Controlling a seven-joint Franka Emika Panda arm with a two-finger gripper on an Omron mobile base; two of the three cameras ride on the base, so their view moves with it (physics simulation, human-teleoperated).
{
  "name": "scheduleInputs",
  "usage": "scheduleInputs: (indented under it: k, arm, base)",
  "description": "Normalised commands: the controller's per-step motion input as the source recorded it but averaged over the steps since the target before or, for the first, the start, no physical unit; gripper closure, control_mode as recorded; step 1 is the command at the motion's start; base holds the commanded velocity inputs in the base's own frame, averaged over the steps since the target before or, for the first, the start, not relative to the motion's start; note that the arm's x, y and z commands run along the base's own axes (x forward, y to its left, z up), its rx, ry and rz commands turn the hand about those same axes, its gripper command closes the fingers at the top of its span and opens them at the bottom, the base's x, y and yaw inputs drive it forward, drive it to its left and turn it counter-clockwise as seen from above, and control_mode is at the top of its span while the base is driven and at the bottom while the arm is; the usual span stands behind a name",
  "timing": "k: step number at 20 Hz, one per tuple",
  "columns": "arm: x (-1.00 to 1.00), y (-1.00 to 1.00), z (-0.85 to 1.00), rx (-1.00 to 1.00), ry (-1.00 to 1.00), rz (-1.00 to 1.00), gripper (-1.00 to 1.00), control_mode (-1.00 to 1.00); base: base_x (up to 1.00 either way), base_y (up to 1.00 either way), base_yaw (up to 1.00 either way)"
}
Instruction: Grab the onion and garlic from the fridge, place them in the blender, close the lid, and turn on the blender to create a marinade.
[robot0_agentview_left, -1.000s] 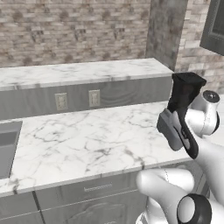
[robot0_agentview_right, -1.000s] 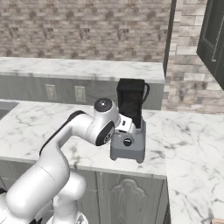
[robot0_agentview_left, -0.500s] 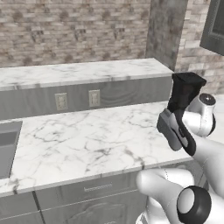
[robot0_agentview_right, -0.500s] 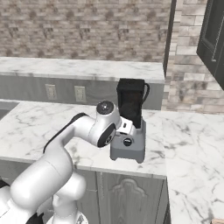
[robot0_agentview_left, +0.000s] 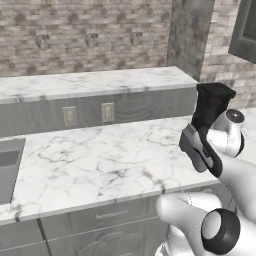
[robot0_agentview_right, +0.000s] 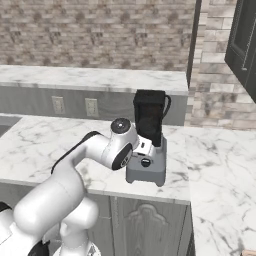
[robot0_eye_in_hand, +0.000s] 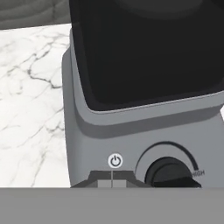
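Note:
The blender stands on the marble counter, a grey wedge base under a tall black jar. A flat black lid seems to cap the jar. My gripper is right at the front of the base, shut with nothing in it. In the hand view the shut fingertips sit just below the round power button, with a dark dial to its right. From the left base view the blender is partly hidden by my arm. The onion, garlic and fridge are out of view.
A raised marble ledge runs behind the counter, with two wall outlets on its front. A sink lies at the far left. A brick pillar and a dark upper cabinet stand to the right.
The arm has edged slightly lower and closer to the blender's base. The gripper stays shut and the blender has not moved.

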Motion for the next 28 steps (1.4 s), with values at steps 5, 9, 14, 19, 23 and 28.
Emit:
scheduleInputs:
  k: [5, 9, 14, 19, 23, 28]
  arm:
    - [0.09, 0.00, 0.00, 0.00, 0.00, 0.00, 1.00, -1.00]
    - [0.06, 0.00, 0.00, 0.00, 0.00, 0.00, 1.00, -1.00]
    - [0.01, -0.01, -0.06, 0.00, 0.00, 0.00, 1.00, -1.00]
    - [0.00, -0.02, -0.14, 0.00, 0.00, 0.00, 1.00, -1.00]
    - [0.02, 0.00, -0.08, 0.00, 0.00, 0.00, 1.00, -1.00]
    - [0.01, 0.00, -0.05, 0.00, 0.00, 0.00, 1.00, -1.00]
  base:
    - [0.00, 0.00, 0.00]
    - [0.00, 0.00, 0.00]
    - [0.00, 0.00, 0.00]
    - [0.00, 0.00, 0.00]
    - [0.00, 0.00, 0.00]
    - [0.00, 0.00, 0.00]
